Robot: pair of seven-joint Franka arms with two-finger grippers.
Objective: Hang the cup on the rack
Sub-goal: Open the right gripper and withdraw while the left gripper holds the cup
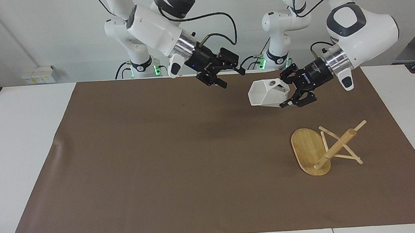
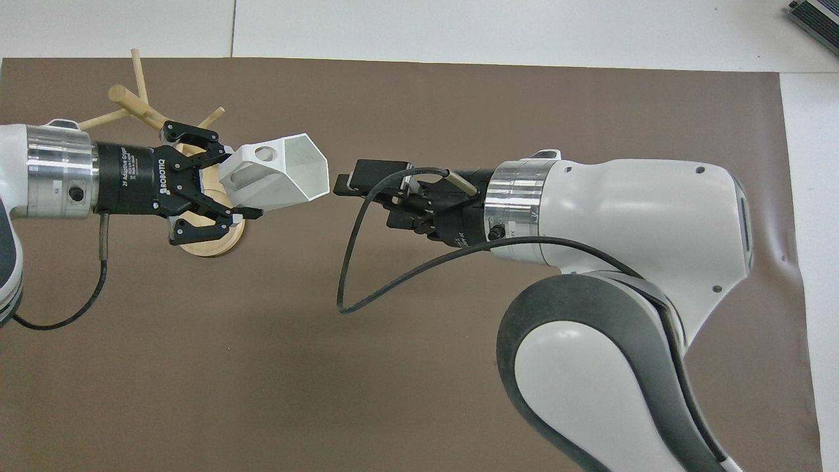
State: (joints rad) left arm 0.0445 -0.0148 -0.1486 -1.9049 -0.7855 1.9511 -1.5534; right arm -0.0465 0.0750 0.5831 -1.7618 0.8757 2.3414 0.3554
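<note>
Now the small matte white faceted cup (image 1: 265, 93) hangs in the air, gripped at its blocky handle end by the left gripper (image 1: 289, 97).

Held on its side over the brown mat (image 1: 159, 152), the cup points its hexagonal mouth toward the right gripper (image 1: 232, 76), which hovers just apart from it with fingers spread wide and nothing between them. Left gripper's fingers are clamped tight on the cup's handle side. Meanwhile the light bamboo mug rack (image 1: 324, 148) stands upright on the mat, oval base flat and post rising, toward the left arm's end and farther from the robots.
</note>
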